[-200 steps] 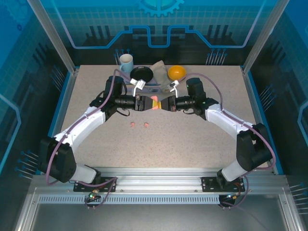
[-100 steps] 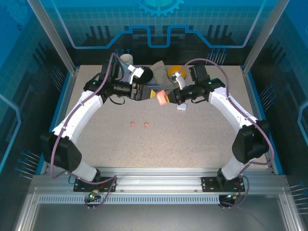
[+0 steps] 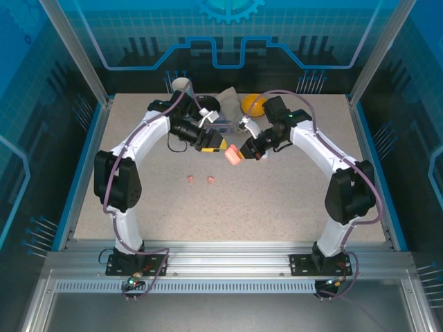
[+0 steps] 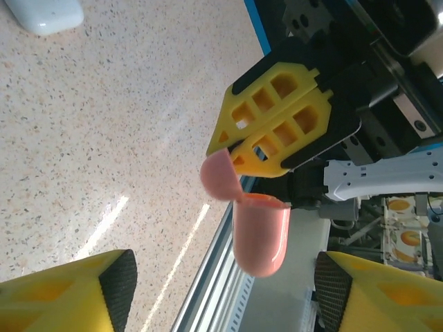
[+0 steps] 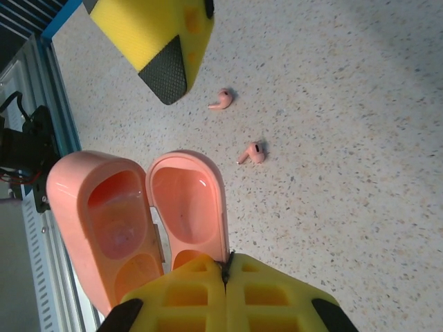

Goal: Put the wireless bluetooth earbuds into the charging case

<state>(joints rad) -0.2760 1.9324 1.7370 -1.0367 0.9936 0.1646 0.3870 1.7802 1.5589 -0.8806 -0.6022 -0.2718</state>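
Observation:
The salmon-pink charging case point(image 5: 104, 221) hangs open above the table, its lid point(image 5: 188, 204) swung out beside the body. My right gripper point(image 5: 227, 266) is shut on the lid's edge; from above it sits at mid table point(image 3: 246, 149) with the case point(image 3: 234, 153) at its tip. My left gripper point(image 4: 225, 277) is open, its yellow fingers point(image 4: 69, 294) wide apart on either side of the hanging case point(image 4: 259, 232) without touching it. In the top view the left gripper point(image 3: 213, 144) faces the case from the left. Two pink earbuds point(image 5: 223, 99) point(image 5: 252, 152) lie on the table below, also seen from above point(image 3: 190, 180) point(image 3: 210, 180).
A white case point(image 4: 43, 12) lies on the speckled table. At the back stand a mug point(image 3: 181, 84), a black bowl point(image 3: 208, 104), a grey cloth point(image 3: 228, 97) and an orange point(image 3: 252, 104) bowl. The table's metal rail runs along the near edge.
Both grippers met on the pink case a second ago. The left one has let go and drawn back; the right arm has turned, and the case now hangs open from it.

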